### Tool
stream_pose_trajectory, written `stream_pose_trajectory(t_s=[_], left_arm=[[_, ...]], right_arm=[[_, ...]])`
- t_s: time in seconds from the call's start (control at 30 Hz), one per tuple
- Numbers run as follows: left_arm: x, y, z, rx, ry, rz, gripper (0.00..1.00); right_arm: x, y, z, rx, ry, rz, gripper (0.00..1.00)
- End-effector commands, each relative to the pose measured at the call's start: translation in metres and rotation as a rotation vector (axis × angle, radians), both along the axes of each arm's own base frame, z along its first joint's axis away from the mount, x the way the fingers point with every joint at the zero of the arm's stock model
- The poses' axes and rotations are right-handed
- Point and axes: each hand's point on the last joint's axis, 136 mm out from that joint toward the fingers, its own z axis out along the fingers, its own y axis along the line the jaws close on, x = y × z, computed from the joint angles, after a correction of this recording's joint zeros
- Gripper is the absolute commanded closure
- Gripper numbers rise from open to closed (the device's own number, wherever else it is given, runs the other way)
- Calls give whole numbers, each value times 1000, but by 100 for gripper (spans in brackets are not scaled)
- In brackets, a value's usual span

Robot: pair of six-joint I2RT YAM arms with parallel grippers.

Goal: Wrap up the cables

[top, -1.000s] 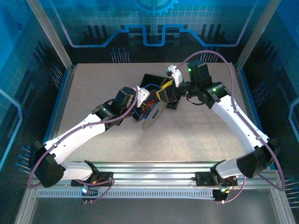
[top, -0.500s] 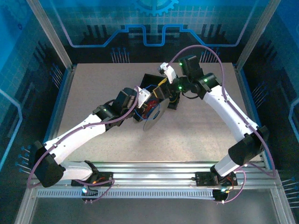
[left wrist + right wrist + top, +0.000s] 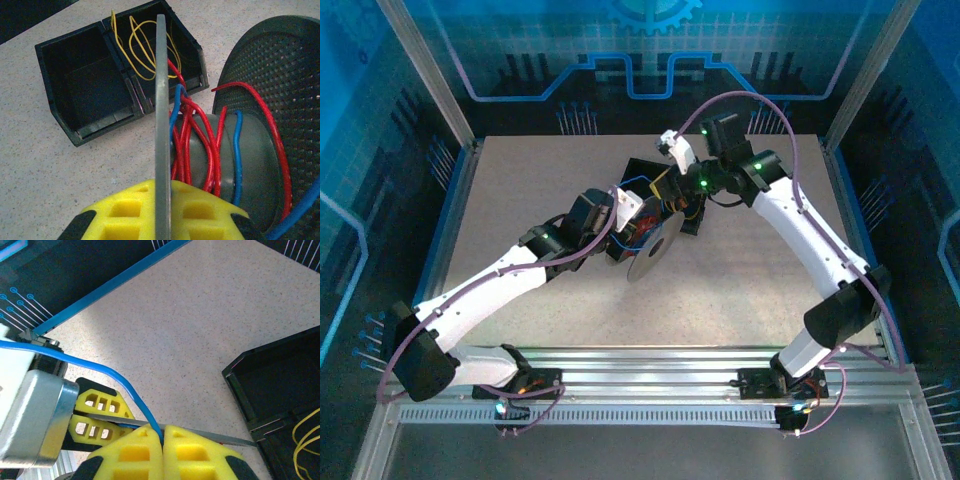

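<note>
Cables (image 3: 200, 145) this thin look limp, light and slick-jacketed, apt to kink or slide off a turn; best pinched near a free end and drawn taut; red cable (image 3: 190, 107) and blue cable (image 3: 237, 150) lie wound on the grey reel (image 3: 255, 150); yellow cable (image 3: 137, 50) sits coiled in a black two-compartment bin (image 3: 52, 80) on the speckled tabletop (image 3: 200, 315). Left fingers (image 3: 125, 210) clamp the reel's flange edge; right fingers (image 3: 130, 452) are closed on the blue cable; no brand or writing can be read.
</note>
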Motion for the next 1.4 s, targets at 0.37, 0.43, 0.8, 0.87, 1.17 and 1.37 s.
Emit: stream_pose_trajectory(t_s=[0.37,0.43,0.8,0.87,1.17,1.37], left_arm=[[11,-3,31,-113,-21,53,100],[10,-4,32,-120,-15,45,100],[-21,-11,44,-228,-22,-70,100],[-27,-11,49,-254,-28,-87,100],[-59,1,117,-518,-68,-150,100],[-57,39,172,-728,-108,-69,100]], right_arm=[[-23,-67,101,359,-309,-181,100],[-17,-76,105,375,-319,-232,100],[83,-146,92,289,-183,-638,100],[103,-170,76,242,-154,-729,100],[129,-246,13,153,-14,-949,100],[122,-258,-37,55,52,-984,100]])
